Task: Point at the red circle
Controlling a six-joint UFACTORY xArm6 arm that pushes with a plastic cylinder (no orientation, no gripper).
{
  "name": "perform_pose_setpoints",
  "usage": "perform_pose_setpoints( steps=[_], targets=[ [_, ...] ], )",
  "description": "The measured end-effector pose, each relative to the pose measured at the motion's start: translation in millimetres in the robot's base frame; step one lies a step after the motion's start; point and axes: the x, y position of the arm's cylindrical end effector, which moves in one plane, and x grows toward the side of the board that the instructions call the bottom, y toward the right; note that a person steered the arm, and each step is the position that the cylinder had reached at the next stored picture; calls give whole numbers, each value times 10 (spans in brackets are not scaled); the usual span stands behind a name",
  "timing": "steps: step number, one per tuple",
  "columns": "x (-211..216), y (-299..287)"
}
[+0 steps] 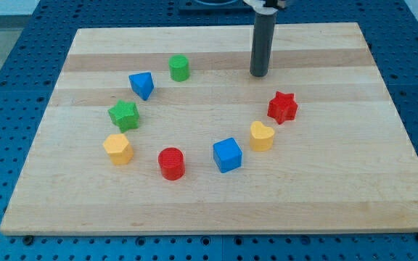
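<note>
Near the view's top, right of centre, my tip [258, 75] is set on the wooden board [339, 196], well apart from every block; no pincer is fitted, only a straight dark rod, so no open or closed state can be told. Toward the view's bottom, the red circle [171, 163] is seen between the yellow hexagon-like block [117, 148] and the blue cube [227, 154]. 8 blocks are laid in a loose ring: a green cylinder [179, 68], blue wedge-like block [142, 85], green star [124, 114], yellow heart [261, 135] and red star [282, 107] complete it
</note>
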Motion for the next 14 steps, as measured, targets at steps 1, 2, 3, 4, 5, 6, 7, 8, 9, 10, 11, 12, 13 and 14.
perform_pose_setpoints(
  steps=[1,2,3,4,5,6,7,8,9,10,11,12,13,14],
  targets=[
    [0,0],
    [0,264],
    [32,819],
    [514,1091],
    [1188,1095],
    [1937,780],
    [2683,240],
    [2869,-260],
    [2812,-785],
    [2776,-882],
    [2543,-1083],
    [2418,-1150],
    [2418,-1179],
    [2418,-1220]
  ],
)
